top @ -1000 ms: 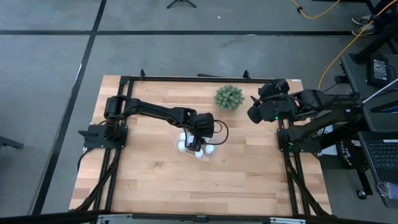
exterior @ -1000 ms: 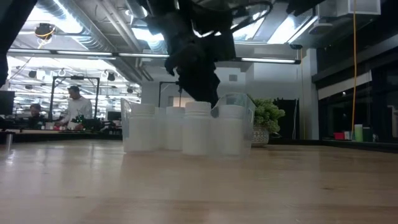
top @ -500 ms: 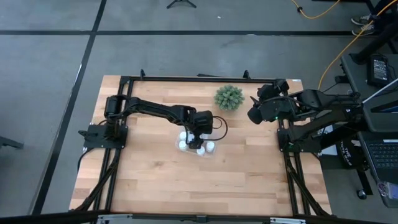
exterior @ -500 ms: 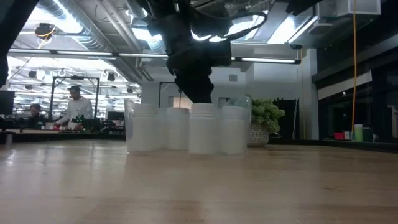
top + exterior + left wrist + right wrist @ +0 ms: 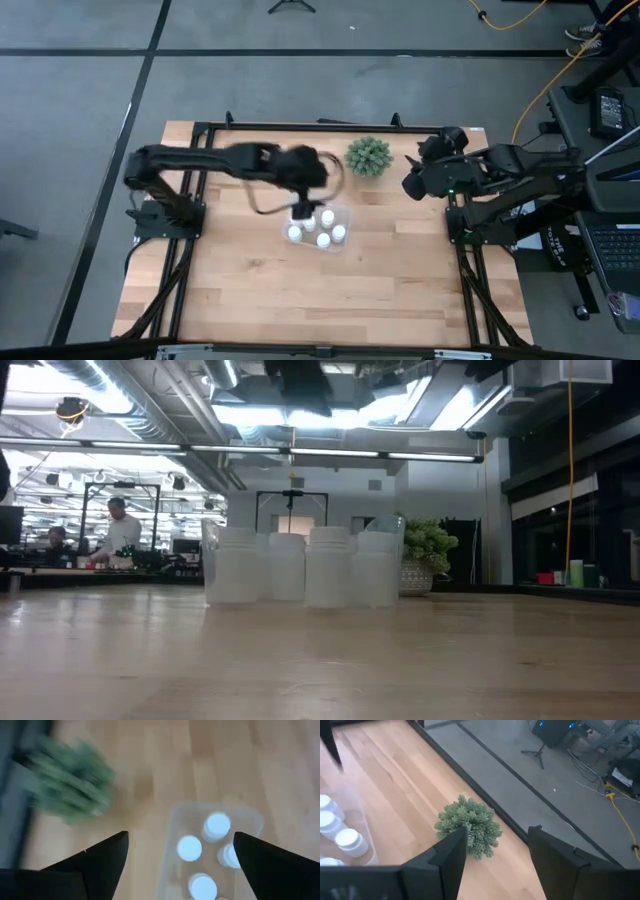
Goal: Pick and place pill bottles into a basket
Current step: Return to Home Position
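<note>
Overhead and wrist views at the close of the sorting job. The pill bottles [image 5: 309, 224] are shown standing upright inside the basket [image 5: 175, 820], which rests near the middle of the counter [image 5: 250, 290], just in front of the green plant [image 5: 368, 157]. Five round caps are counted from above; whether a sixth is hidden beneath the arm cannot be told. The bottles are loosely spaced, with small gaps between most of them, presumably because the small tray leaves a little room between them. From counter height they are seen as a row of smooth white cylinders with slightly narrower caps, blurred by the clear, rounded plastic wall in front of them. The left claw [image 5: 180, 836] is held above the far edge of the basket with its fingers spread wide and nothing between them; this height and emptiness suggest that no further bottle is being handled and that the arm is free to be drawn back without disturbing the load. The right claw [image 5: 497, 840] is parked at the right rear of the counter, facing the spiky, soft-looking plant, likewise spread and empty. The counter is of pale, matte wooden planks framed in black rails. The placing is judged to be essentially done.
</note>
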Motion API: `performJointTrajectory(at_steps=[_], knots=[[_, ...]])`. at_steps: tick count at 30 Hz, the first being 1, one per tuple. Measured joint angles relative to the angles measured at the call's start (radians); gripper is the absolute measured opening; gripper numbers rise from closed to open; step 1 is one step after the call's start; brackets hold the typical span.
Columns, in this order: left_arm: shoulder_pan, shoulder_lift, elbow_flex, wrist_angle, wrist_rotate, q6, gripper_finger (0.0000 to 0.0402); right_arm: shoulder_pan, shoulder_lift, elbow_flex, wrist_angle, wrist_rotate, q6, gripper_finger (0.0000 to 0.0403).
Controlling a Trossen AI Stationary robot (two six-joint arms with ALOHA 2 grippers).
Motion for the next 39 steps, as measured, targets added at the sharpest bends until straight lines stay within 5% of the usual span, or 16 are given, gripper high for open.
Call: performJointTrajectory(at_steps=[6, 12, 16, 22, 25, 33, 39], knots=[[-0.003, -0.252, 0.054, -0.011, -0.138, -0.042, 0.0351, 0.072, -0.116, 0.000, -0.047, 0.075, 0.042, 0.0210], [-0.003, -0.505, 0.055, -0.125, -0.424, -0.051, 0.0353, 0.141, -0.345, -0.037, -0.074, 0.128, 0.048, 0.0210], [-0.002, -0.638, 0.054, -0.310, -0.629, -0.089, 0.0352, 0.182, -0.583, -0.173, -0.052, 0.106, 0.080, 0.0210], [-0.002, -0.819, -0.079, -0.458, -0.682, -0.330, 0.0352, 0.196, -0.906, -0.488, 0.224, 0.049, 0.005, 0.0210], [-0.002, -0.946, -0.285, -0.344, -0.602, -0.352, 0.0352, 0.196, -1.019, -0.652, 0.453, 0.045, -0.130, 0.0210], [-0.001, -1.419, -1.045, 0.381, -0.055, -0.458, 0.0352, 0.196, -1.161, -0.998, 0.975, -0.027, -0.455, 0.0210], [-0.001, -1.648, -1.378, 0.526, 0.076, -0.671, 0.0352, 0.196, -1.161, -1.135, 1.204, -0.023, -0.478, 0.0210]])
